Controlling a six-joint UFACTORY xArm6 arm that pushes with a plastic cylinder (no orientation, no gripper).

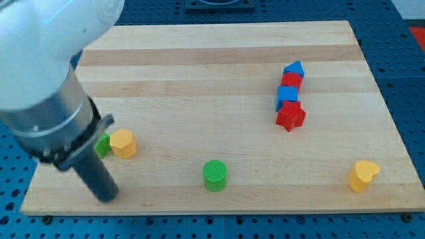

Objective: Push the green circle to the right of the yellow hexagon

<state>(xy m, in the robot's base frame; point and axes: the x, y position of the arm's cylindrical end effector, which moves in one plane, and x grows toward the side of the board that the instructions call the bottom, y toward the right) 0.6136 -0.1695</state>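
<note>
— What carries our blocks?
— A pale wooden board [219, 60] with lengthwise stripes of grain.

— And what do we have lying on it?
— At the view's left, a yellow hexagon [123, 143] touching a partly hidden green block [103, 145]. Near the bottom middle, the green circle [214, 175]. Toward the right, a column: blue triangle [293, 68], red block [291, 81], blue cube [287, 95], red star [290, 115]. Bottom right, a yellow heart [362, 175].
</note>
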